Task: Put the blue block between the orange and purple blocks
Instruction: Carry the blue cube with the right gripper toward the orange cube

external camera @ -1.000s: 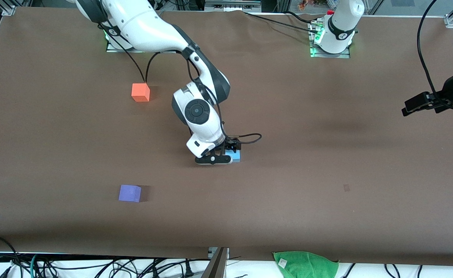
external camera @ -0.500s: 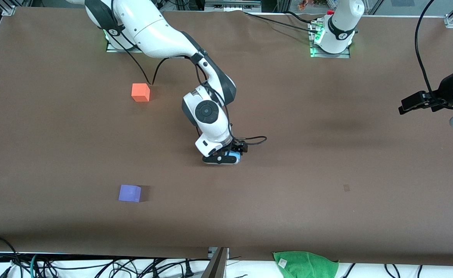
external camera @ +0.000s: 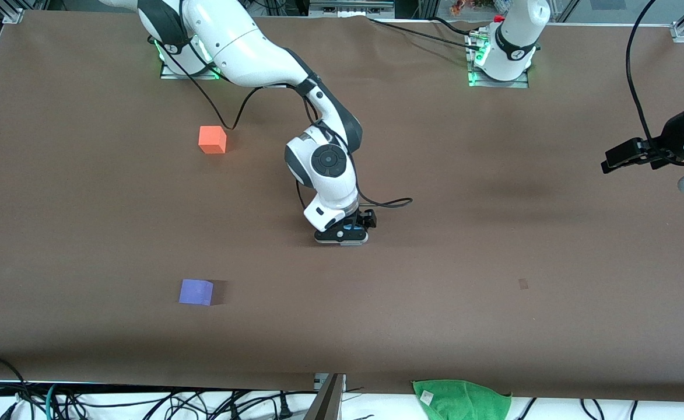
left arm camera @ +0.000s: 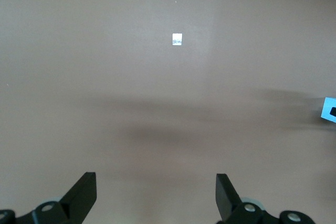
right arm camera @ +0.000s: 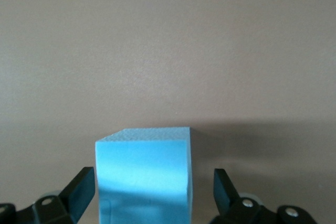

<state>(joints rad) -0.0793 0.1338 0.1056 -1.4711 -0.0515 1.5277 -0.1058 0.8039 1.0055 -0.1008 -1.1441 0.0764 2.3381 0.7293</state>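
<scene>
A green cloth lies at the table edge nearest the front camera, partly off the brown surface, toward the left arm's end. Farther in, the purple block sits flat on the table toward the right arm's end, with bare surface all around it. Farther again, about midway along the table's length, the right gripper is lowered close to the surface around the blue block; in the front view only a sliver of blue shows under the gripper. The right wrist view shows the block resting on the table between the two fingers, which stand spread wide with a gap on each side, so the jaws are fully apart and grip nothing. The blue block is thus well apart from both other blocks, lying toward the left arm's end from them. Farther from the front camera than the gripper, the orange block sits on the table near the right arm's base, roughly in line with the purple block along the table's depth. The left gripper waits up in the air over the table's end on the left arm's side, its fingers wide apart and empty above bare brown surface.
</scene>
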